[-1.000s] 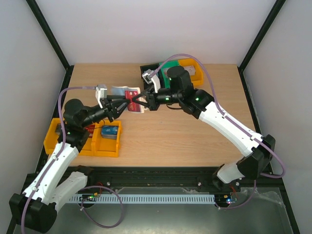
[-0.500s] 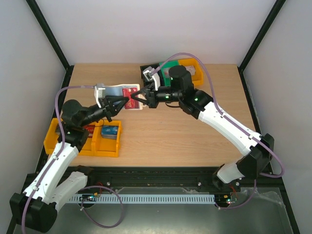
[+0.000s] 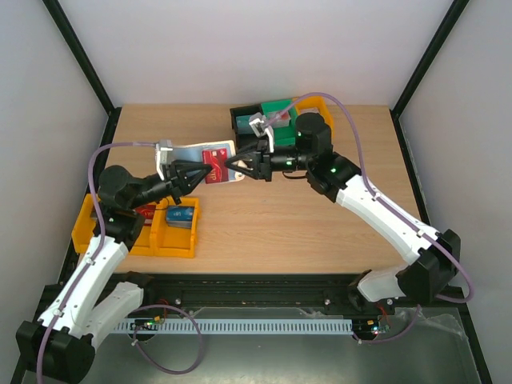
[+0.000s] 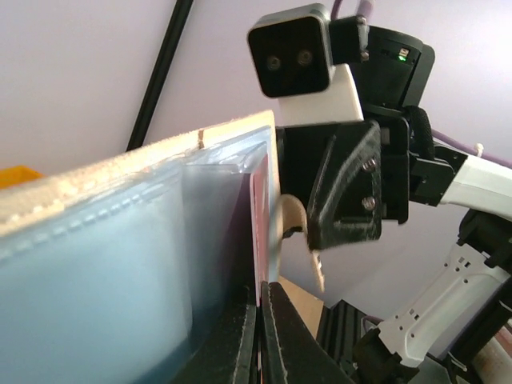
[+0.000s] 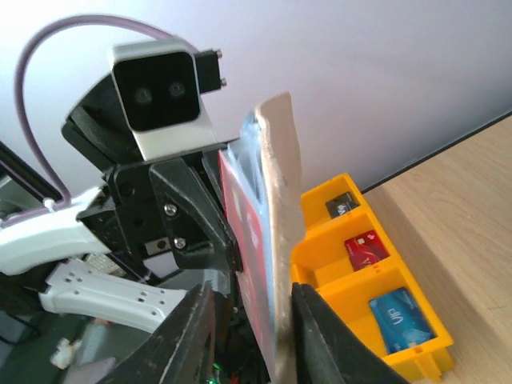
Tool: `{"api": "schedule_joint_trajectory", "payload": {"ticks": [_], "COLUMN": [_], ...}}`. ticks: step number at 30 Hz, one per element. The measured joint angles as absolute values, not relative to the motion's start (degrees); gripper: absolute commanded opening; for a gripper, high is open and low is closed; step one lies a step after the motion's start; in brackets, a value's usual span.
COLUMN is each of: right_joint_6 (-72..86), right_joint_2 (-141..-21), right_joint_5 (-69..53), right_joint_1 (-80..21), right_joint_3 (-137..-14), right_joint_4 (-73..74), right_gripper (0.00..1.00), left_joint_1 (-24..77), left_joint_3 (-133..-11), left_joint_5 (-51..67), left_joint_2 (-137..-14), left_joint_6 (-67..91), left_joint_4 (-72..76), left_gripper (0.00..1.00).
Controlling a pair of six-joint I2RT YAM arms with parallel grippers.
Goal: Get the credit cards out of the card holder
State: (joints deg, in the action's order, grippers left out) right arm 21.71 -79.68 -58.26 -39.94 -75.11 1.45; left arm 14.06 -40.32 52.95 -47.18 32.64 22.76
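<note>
Card holder (image 3: 188, 153) hangs spread open in the air above the far middle of the desk (image 3: 280, 224), between the two arms. Its blue-grey inside shows to the top camera, and a red credit card (image 3: 216, 162) sits in its pocket, partly exposed. The left gripper (image 3: 203, 170) has its fingers (image 4: 240, 344) pressed fully together in front of the holder's inside, right where the card's edge runs down. Whether the card is in that pinch cannot be told. The right gripper (image 3: 233, 166) reaches in from the opposite side with its fingers (image 5: 192, 336) parted, one on each side of the cream flap and the red credit card. A gap shows between the card and the finger beside it; contact on the flap side is unclear. A yellow bin (image 3: 132, 232) stands at the desk's left edge toward the near corner. It holds a dark card (image 5: 342, 206), a second red card (image 5: 364, 248) and a blue card (image 5: 396, 314) in separate compartments.
</note>
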Motion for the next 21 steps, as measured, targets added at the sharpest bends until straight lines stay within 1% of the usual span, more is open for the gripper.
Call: {"api": "schedule_joint_trajectory", "payload": {"ticks": [2,3,9,10,12,14,21], "right_joint_6": [22.04,22.41,23.62,23.70,23.92,24.18,25.47], "right_joint_2": [-78.76,-78.54,-78.65,-78.70,-78.78,-78.81,-78.94], "right_joint_5": [-58.98,-59.29,-60.47,-60.64,-61.17,-61.93,-64.66], "right_joint_1": [-39.38,-39.20,-38.89,-38.89,-38.87,-38.87,-38.83], "right_joint_3": [-74.78,-74.63,-74.39,-74.39,-74.39,-74.39,-74.39], "right_joint_4": [0.69,0.51,-0.19,-0.36,-0.73,-0.82,-2.22], "right_gripper": [0.04,0.02,0.02,0.02,0.02,0.02,0.02], "left_joint_1": [14.06,14.06,14.06,14.06,14.06,14.04,12.91], "left_joint_3": [-40.32,-40.32,-40.32,-40.32,-40.23,-39.99,-39.16], "left_joint_5": [53.60,54.02,55.55,55.59,55.70,55.68,55.27], "left_joint_2": [-47.16,-47.16,-46.98,-46.87,-46.54,-46.06,-44.49], "left_joint_6": [32.71,32.77,32.95,32.99,33.21,33.76,35.51], "left_joint_4": [23.22,23.55,24.16,24.27,24.53,24.62,25.23], "left_gripper": [0.02,0.02,0.03,0.05,0.15,0.22,0.23]}}
